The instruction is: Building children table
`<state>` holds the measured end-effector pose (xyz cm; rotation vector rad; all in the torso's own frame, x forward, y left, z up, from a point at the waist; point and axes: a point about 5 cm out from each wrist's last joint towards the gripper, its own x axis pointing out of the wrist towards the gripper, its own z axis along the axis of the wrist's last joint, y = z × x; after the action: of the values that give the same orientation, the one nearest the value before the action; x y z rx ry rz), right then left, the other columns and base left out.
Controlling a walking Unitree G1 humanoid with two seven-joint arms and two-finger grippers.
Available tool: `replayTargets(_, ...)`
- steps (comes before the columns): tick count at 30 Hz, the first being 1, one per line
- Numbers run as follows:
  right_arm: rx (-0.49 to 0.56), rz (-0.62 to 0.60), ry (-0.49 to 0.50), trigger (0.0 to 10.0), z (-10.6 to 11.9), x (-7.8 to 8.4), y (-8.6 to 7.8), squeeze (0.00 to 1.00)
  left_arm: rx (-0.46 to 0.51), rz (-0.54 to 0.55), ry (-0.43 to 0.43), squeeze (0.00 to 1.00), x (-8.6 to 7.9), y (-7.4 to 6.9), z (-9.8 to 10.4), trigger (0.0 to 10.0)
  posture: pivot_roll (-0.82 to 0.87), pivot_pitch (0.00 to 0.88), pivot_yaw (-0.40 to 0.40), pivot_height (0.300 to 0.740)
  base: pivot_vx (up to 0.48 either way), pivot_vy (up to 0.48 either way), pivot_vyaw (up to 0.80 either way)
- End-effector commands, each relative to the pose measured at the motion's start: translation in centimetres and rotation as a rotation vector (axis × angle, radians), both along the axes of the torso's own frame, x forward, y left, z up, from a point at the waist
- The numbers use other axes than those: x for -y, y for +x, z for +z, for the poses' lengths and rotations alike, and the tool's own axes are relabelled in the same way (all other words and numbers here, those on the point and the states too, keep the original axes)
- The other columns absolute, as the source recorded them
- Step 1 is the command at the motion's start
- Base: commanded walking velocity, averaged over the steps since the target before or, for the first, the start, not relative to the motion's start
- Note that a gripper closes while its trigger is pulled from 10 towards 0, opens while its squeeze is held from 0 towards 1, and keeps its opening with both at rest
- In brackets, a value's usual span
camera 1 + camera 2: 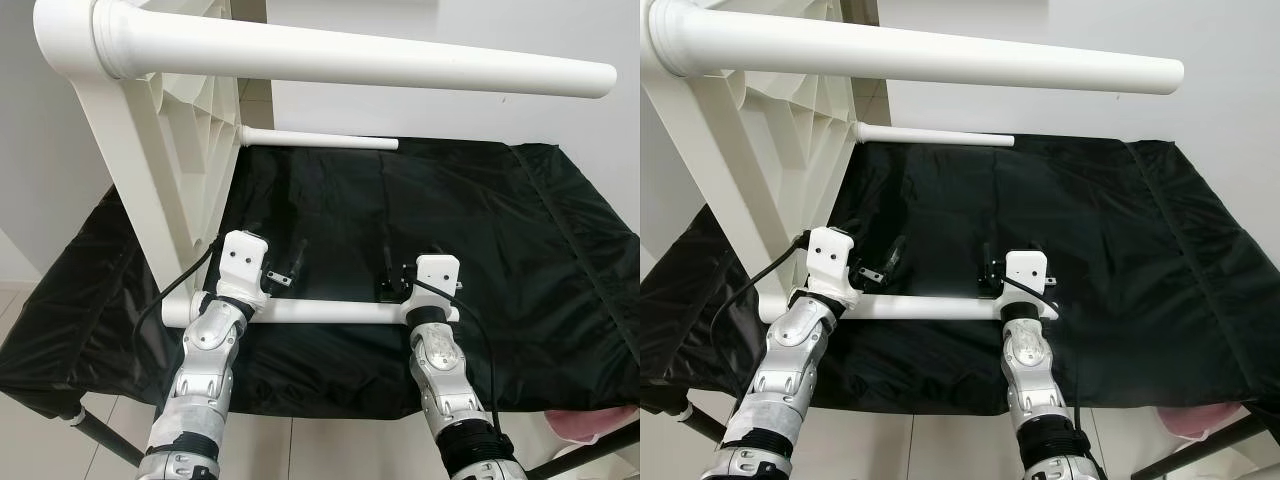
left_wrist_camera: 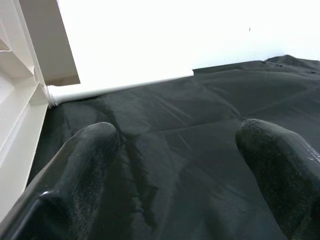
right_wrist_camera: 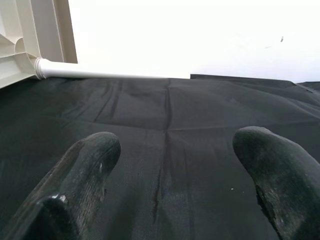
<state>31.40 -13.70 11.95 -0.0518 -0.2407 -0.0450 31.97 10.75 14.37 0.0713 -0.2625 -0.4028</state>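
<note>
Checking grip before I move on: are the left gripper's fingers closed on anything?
No, the left gripper is open, with only black cloth between its fingers.

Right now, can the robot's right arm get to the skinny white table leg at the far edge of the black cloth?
Probably yes. The right end effector, fingers open, points across bare black cloth toward the thin white leg, and nothing lies between them. It would likely need to stretch well forward, though.

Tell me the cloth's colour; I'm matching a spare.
Black, slightly shiny. The cloth shows best in the left eye view.

White table frame (image 1: 190, 180) rests on black cloth (image 1: 430, 200).
</note>
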Motion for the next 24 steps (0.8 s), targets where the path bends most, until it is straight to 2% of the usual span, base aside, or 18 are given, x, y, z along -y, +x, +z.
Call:
replayTargets(1,0.0,0.011,-0.003,10.0,-0.1,0.0,0.0,0.0,-0.008,0.141,-0.047,0.0,-0.6,0.1,-0.1,10.0,0.0,0.0,0.017,0.74,0.0,0.0,0.0)
replayTargets(7,0.001,0.025,-0.019,10.0,0.0,0.0,0.0,0.0,0.0,0.144,-0.044,0.0,-1.0,-0.2,-0.1,10.0,0.0,0.0,0.01,0.74,0.0,0.0,0.0)
replayTargets(12,0.001,0.046,-0.045,10.0,-0.1,-0.2,-0.1,0.0,-0.004,0.145,-0.017,0.0,-1.7,-1.2,-0.8,10.0,0.0,0.0,0.006,0.74,0.0,0.0,0.0)
replayTargets(16,-0.008,0.051,-0.056,10.0,-0.3,0.0,-0.1,0.0,-0.024,0.17,0.002,0.0,-2.2,-1.0,-1.3,10.0,0.0,0.0,0.006,0.74,0.0,0.0,0.0)
replayTargets(24,-0.014,0.048,-0.069,10.0,-0.4,0.2,-0.2,0.0,-0.022,0.164,-0.005,0.0,-1.7,-1.1,-1.1,10.0,0.0,0.0,0.013,0.74,0.0,0.0,0.0)
